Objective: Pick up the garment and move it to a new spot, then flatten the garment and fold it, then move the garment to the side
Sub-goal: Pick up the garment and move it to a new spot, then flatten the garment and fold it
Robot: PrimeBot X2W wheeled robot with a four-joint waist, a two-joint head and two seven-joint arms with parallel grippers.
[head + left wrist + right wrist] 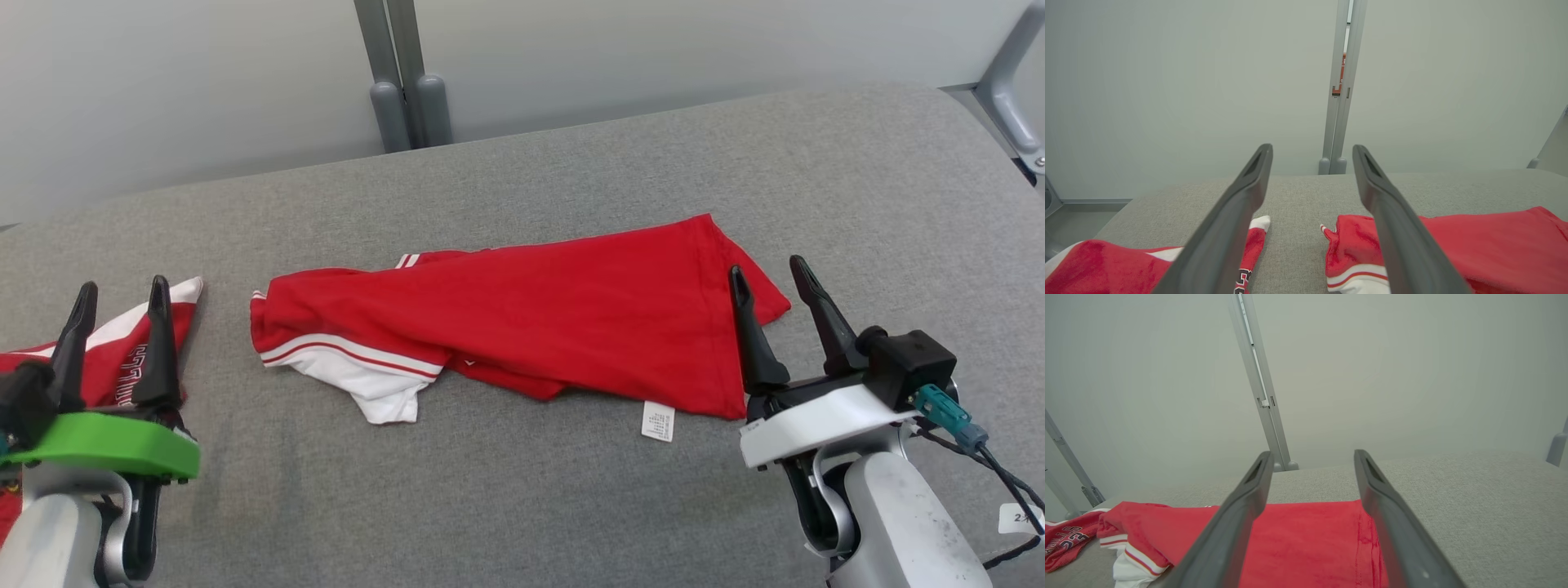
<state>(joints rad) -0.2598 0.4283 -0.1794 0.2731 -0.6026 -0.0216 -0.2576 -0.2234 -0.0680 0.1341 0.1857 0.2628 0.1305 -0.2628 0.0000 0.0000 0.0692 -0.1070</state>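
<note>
On table (522, 506), red shirt (531, 327) lies rumpled; left claw (122, 283), right claw (767, 265) spread, empty. Likely flattening next: pinch corners.

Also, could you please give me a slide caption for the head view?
Left gripper and right gripper, both open, flank a rumpled red garment on the grey table.

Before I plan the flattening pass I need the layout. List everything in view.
red garment: one, red with white striped trim, rumpled across mid-table
label: one, white, garment's near edge
lettered garment: one, red and white, far left, apart from the first
table: one, grey fabric, under everything
posts: two, grey, behind the far edge
bracket: one, grey, far right corner
left gripper: one, green mount, dark fingers apart, lower left
right gripper: one, white mount, open, at red garment's right end
</note>
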